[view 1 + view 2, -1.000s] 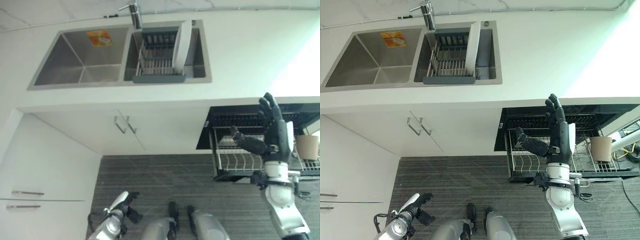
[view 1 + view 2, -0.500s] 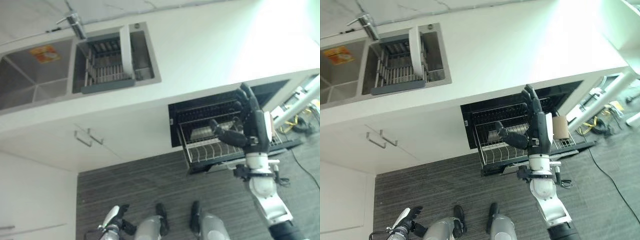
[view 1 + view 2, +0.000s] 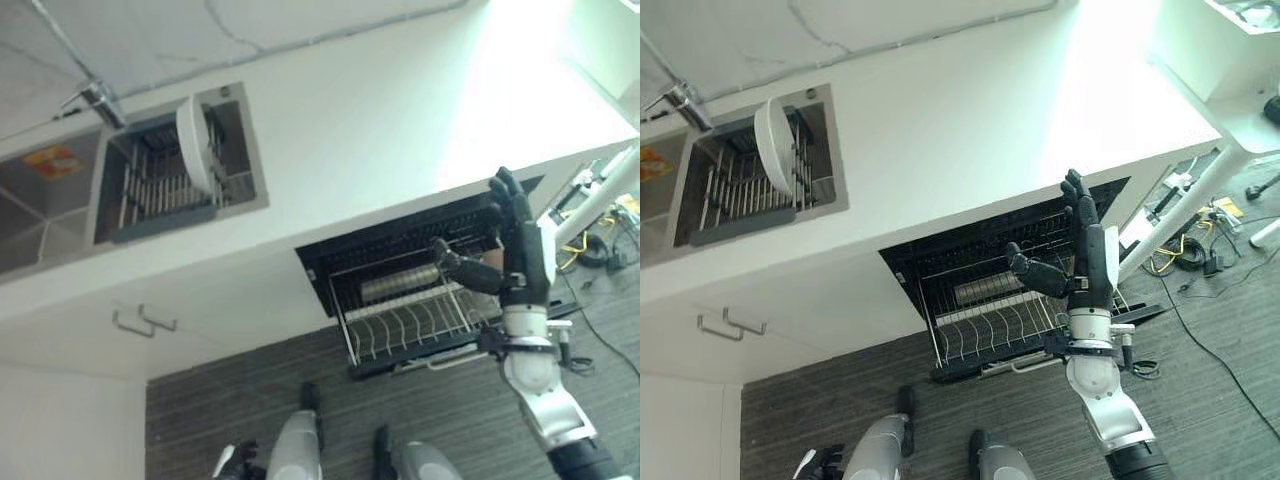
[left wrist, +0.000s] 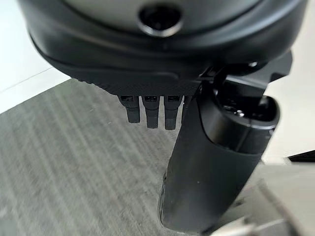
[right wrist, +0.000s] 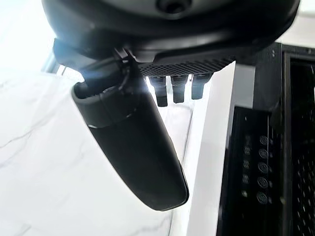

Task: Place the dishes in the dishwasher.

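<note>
So the big white counter [image 3: 970, 140] runs across the whole scene, with a steel sink [image 3: 750, 170] set into it on the robot's left. Under the counter, to the right of the sink, the dishwasher [image 3: 1010, 270] is open and its wire rack [image 3: 990, 325] is pulled out over the grey floor [image 3: 840, 400]. The rack looks mostly bare; there's something cylindrical and silvery lying near the back, can't tell what.

In the sink sits a dark dish drainer [image 3: 745, 190], and the one dish I can spot, a white plate [image 3: 773, 158], stands on edge in it. That's the task's thing, well apart from the dishwasher and not in either hand.

The right hand [image 3: 1090, 265] is held up in front of the open rack, fingers straight, thumb sticking out to the side, holding nothing. The right wrist view agrees: thumb out, nothing past it but counter and dishwasher. The left hand [image 4: 216, 147] hangs low over the floor, fingers relaxed, also empty.

My take: loading hasn't started. To do it well, reach over to the drainer, pinch the plate by its top rim and lift it straight up so it clears the slats. Then carry it on edge and drop it between the rack's tines instead of laying it flat.
</note>
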You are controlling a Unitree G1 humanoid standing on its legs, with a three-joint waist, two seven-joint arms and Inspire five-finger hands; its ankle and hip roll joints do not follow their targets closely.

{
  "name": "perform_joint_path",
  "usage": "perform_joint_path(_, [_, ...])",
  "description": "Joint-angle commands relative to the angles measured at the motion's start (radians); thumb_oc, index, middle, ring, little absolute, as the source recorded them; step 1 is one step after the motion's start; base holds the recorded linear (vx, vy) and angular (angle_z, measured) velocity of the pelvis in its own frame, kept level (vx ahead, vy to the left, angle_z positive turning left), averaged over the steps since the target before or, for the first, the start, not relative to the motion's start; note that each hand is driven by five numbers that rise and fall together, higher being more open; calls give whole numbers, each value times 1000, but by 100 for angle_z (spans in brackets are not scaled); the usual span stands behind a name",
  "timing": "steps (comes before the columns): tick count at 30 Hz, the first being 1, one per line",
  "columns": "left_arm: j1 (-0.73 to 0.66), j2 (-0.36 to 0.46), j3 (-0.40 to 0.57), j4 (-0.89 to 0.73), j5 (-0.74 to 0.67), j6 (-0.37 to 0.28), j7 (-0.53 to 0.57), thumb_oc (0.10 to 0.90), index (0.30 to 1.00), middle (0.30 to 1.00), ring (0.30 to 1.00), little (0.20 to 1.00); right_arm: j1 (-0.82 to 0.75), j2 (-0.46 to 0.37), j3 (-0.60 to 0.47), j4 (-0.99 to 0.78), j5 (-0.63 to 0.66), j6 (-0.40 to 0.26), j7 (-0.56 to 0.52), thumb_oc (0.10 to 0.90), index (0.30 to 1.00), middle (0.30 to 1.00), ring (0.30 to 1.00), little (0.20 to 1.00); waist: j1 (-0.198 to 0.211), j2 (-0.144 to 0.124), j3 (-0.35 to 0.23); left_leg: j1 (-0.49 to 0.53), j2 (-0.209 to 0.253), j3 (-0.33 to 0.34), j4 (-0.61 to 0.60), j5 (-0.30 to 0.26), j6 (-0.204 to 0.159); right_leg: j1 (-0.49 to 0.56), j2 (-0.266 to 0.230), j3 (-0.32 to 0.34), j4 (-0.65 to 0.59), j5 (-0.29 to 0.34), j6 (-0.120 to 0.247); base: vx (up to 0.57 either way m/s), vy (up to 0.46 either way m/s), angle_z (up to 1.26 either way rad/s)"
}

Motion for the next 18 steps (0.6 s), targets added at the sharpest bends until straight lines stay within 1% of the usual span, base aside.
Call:
perform_joint_path(1, [37, 39, -34, -26, -45, -28, 32, 800, 900, 900, 900, 900, -29, -14, -66, -138, 1, -82, 9, 800, 900, 900, 900, 900, 4, -5, -74, 25, -2, 5, 71, -138, 14, -79, -163, 42, 58, 43, 142, 128, 354, -8])
perform_joint_path(2, [34, 39, -29, -24, -61, -34, 36, 800, 900, 900, 900, 900, -32, -9, -68, -136, 8, -92, 18, 800, 900, 900, 900, 900, 2, -6, -76, 30, -13, 15, 71, -151, 26, -93, -177, 44, 58, 55, 152, 83, 224, -10])
perform_joint_path(3, [34, 39, -29, -24, -61, -34, 36, 800, 900, 900, 900, 900, -32, -9, -68, -136, 8, -92, 18, 800, 900, 900, 900, 900, 2, -6, -76, 30, -13, 15, 71, -151, 26, -93, -177, 44, 58, 55, 152, 78, 267, -16])
perform_joint_path(4, [21, 46, -22, -21, -112, -34, 31, 800, 900, 900, 900, 900, -53, 5, -63, -140, 6, -127, 19, 800, 900, 900, 900, 900, 13, -16, -80, 39, -25, 47, 71, -173, 46, -117, -209, 18, 58, 84, 167, 39, 201, -10])
perform_joint_path(6, [20, 46, -3, -21, -201, -39, 17, 800, 900, 900, 900, 900, -86, 24, -47, -147, 3, -167, 20, 800, 900, 900, 900, 900, 43, -24, -82, 50, -7, 117, 71, -187, 55, -122, -238, -72, 58, 109, 174, -3, 165, -35])
perform_joint_path(7, [20, 45, 11, -26, -235, -36, 6, 800, 900, 900, 900, 900, -106, 33, -37, -153, 5, -179, 20, 800, 900, 900, 900, 900, 62, -27, -82, 52, 5, 145, 71, -190, 58, -116, -240, -118, 58, 114, 176, -58, 42, -76])
perform_joint_path(9, [15, 42, 27, -37, -254, -29, 3, 800, 900, 900, 900, 900, -134, 42, -26, -167, 8, -186, 10, 800, 900, 900, 900, 900, 81, -36, -78, 55, 13, 168, 71, -201, 65, -106, -223, -151, 58, 106, 179, -54, -15, -81])
perform_joint_path(10, [12, 41, 30, -42, -248, -25, 5, 800, 900, 900, 900, 900, -141, 43, -22, -174, 9, -183, 3, 800, 900, 900, 900, 900, 86, -39, -77, 53, 13, 171, 71, -203, 68, -103, -210, -158, 58, 93, 176, -59, -41, -70])
perform_joint_path(11, [5, 40, 33, -60, -227, -14, 1, 800, 900, 900, 900, 900, -159, 47, -12, -187, 4, -188, -11, 800, 900, 900, 900, 900, 99, -46, -77, 46, 10, 180, 71, -204, 72, -100, -183, -178, 58, 68, 167, -66, -37, -39])
perform_joint_path(12, [1, 40, 29, -65, -223, -7, -2, 800, 900, 900, 900, 900, -166, 50, -7, -192, -9, -189, -18, 800, 900, 900, 900, 900, 103, -48, -77, 42, 6, 182, 71, -204, 74, -100, -177, -183, 58, 60, 164, -67, -36, -21])
perform_joint_path(13, [0, 39, 25, -69, -221, -3, -1, 800, 900, 900, 900, 900, -172, 50, -4, -194, -16, -186, -24, 800, 900, 900, 900, 900, 104, -49, -76, 39, 1, 176, 71, -203, 75, -104, -174, -176, 58, 64, 163, -48, -85, -11])
perform_joint_path(14, [-8, 38, 13, -70, -225, 16, 1, 800, 900, 900, 900, 900, -187, 44, -1, -194, -30, -185, -46, 800, 900, 900, 900, 900, 103, -54, -77, 31, -19, 150, 71, -202, 80, -118, -151, -147, 58, 58, 151, -37, -116, -14])
perform_joint_path(18, [7, 22, 31, -40, -256, 55, -8, 800, 900, 900, 900, 900, -189, 36, -3, -196, -26, -164, -69, 800, 900, 900, 900, 900, 113, -60, -97, 17, -29, 133, 71, -193, 73, -130, -145, -145, 58, 59, 146, -7, -128, 34])
